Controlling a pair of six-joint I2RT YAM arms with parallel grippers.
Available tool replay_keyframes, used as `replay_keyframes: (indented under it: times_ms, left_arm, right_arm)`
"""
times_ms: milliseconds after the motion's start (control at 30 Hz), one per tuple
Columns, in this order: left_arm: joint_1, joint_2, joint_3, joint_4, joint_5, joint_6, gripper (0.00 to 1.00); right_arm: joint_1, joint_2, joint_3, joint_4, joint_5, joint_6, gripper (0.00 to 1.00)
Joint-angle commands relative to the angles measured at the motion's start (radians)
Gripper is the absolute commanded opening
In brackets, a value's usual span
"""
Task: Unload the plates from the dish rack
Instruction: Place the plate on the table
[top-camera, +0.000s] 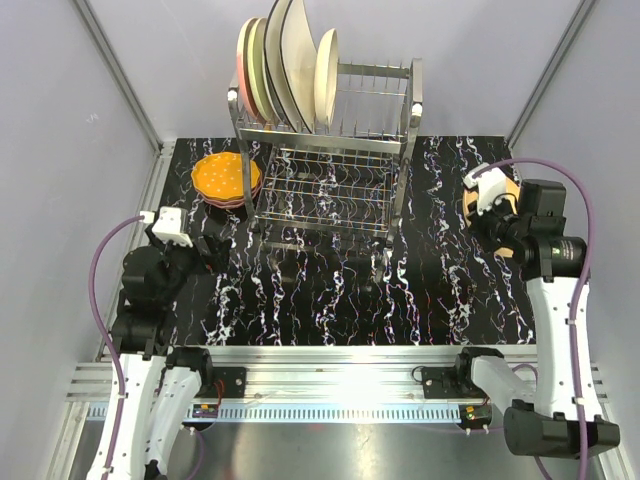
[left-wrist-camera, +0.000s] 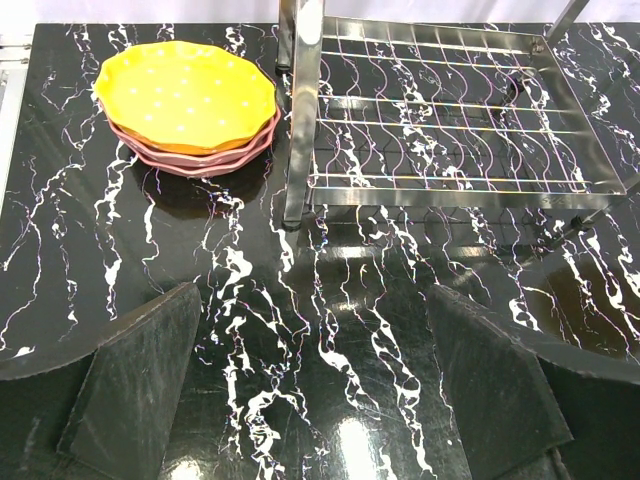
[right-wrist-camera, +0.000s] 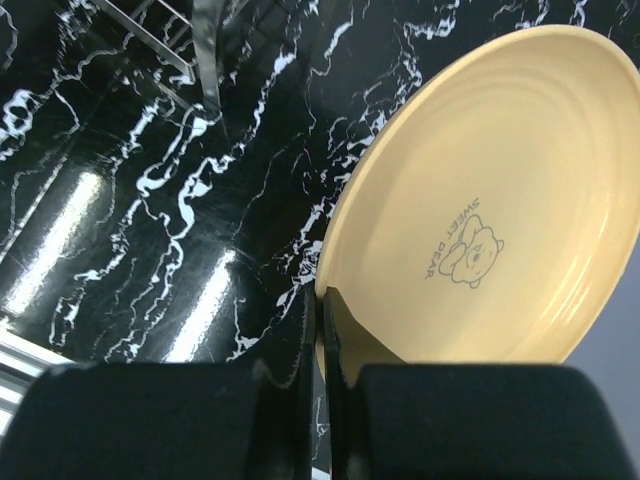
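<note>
Left tool (left-wrist-camera: 320, 395) hangs spread wide and empty over the near-left part of the black, white-veined marble-look worktop (top-camera: 330, 290), its open jaws facing the far-left corner. In that corner an orange scalloped plate with white dots (left-wrist-camera: 185, 95) lies on top of two pink scalloped plates (left-wrist-camera: 195, 160), and the stack sits just beside the left posts of the tall chrome wire dish rack (top-camera: 412, 110). The rack stands at the middle of the far edge. Its upper tier holds several upright plates (top-camera: 290, 65), pink, cream and white, crowded toward the left end.

Near the right edge, the right tool (right-wrist-camera: 322, 335) is pressed onto the rim of a cream round plate with a small bear print (right-wrist-camera: 480, 200), which it holds tilted. Whether the plate's far rim touches the worktop I cannot tell.

The step in hand looks like setting this plate down. A thin rim pinch lets a plate swing, so the wrist should level it slowly and the jaws should part only once it lies flat. Bare worktop by the right edge is the easy spot. Taking it to the stack means crossing in front of the rack's right post and lower tier, with the left tool waiting close to that stack.
</note>
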Motion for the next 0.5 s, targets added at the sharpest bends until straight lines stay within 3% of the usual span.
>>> replay_keyframes:
  times_ms: [0,200,467]
  left_arm:
    - [-0.004,-0.018,0.000,0.050,0.020,0.005,0.99]
    - [-0.005,-0.018,0.000,0.050,0.023,0.005,0.99]
    - [-0.005,-0.016,0.000,0.050,0.023,0.005,0.99]
  right_arm:
    - [-0.063,0.017,-0.037,0.110,-0.061,-0.113,0.00]
    - [-0.120,0.083,-0.132,0.182,-0.087,-0.242,0.00]
    - [-0.135,0.218,-0.130,0.236,-0.119,-0.385,0.00]
